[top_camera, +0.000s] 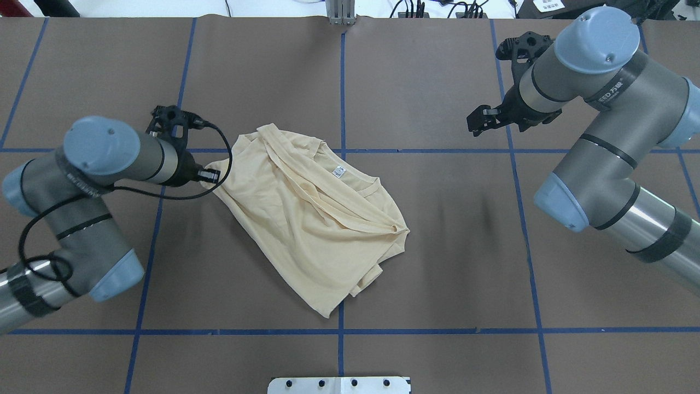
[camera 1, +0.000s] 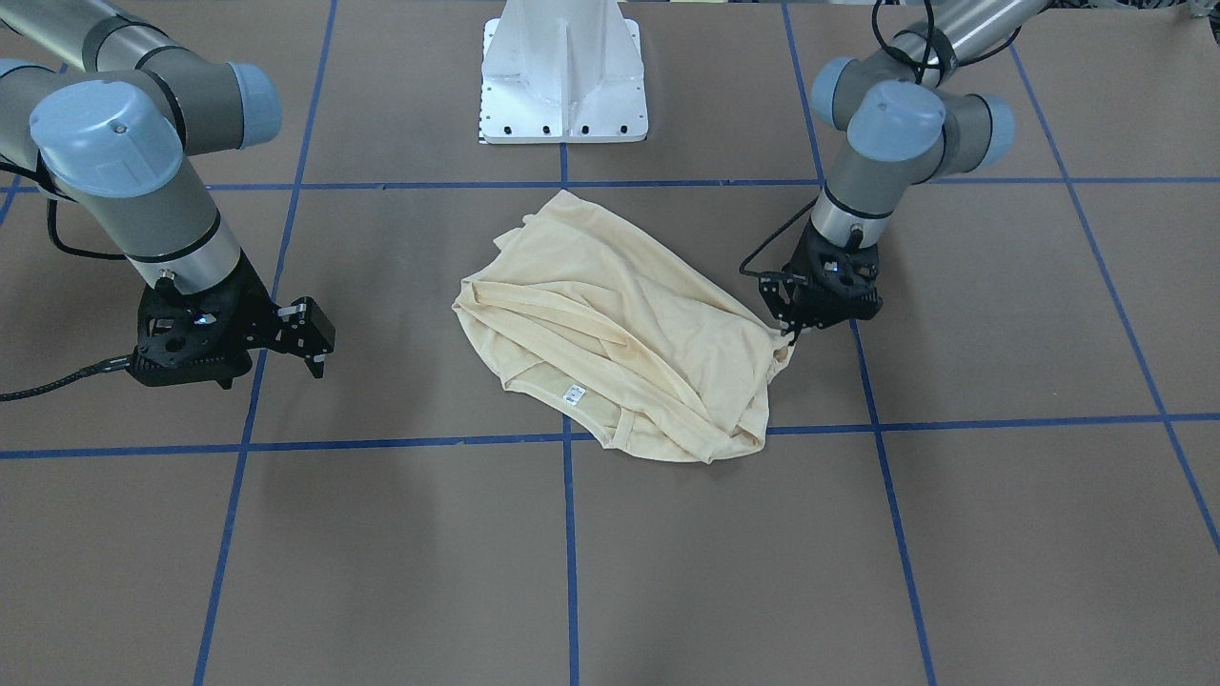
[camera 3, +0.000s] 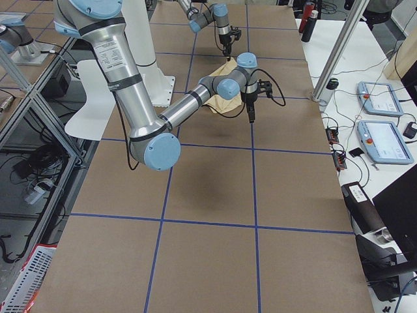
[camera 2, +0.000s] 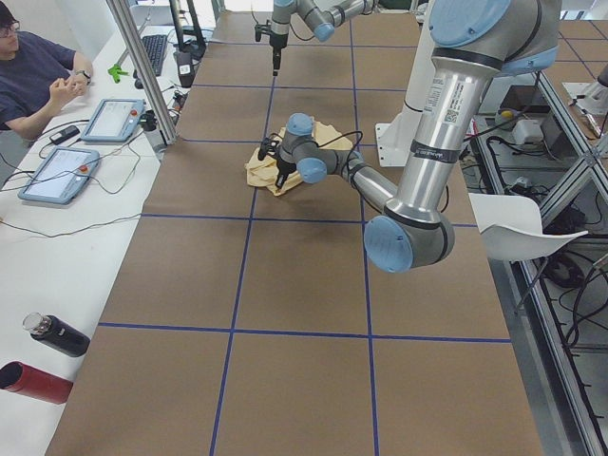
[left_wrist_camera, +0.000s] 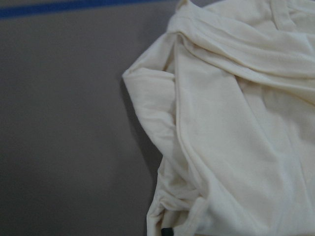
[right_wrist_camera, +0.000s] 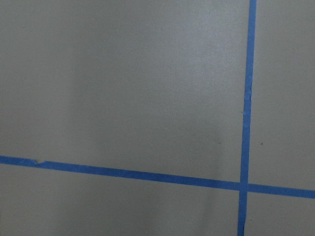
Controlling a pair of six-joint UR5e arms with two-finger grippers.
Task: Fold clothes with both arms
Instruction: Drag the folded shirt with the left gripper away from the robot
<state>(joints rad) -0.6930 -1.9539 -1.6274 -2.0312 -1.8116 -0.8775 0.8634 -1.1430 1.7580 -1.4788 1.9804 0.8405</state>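
The cream-yellow shirt (camera 1: 610, 324) lies crumpled and partly folded at the table's middle, with its white neck label (camera 1: 575, 391) showing; no print shows. It also shows in the overhead view (top_camera: 306, 219). My left gripper (camera 1: 789, 335) is down at the shirt's edge and shut on a bunched bit of fabric. In the left wrist view the cloth (left_wrist_camera: 236, 123) fills the right side, puckered around one black fingertip (left_wrist_camera: 167, 230). My right gripper (top_camera: 482, 121) hangs open and empty above bare table, well away from the shirt. The right wrist view shows only table and blue tape.
The white pedestal base (camera 1: 562, 76) stands on the robot's side of the shirt. Blue tape lines (top_camera: 342, 82) grid the brown table. Beyond the table edge on the operators' side are tablets (camera 2: 114, 119), a seated person (camera 2: 33, 71) and bottles (camera 2: 43, 356).
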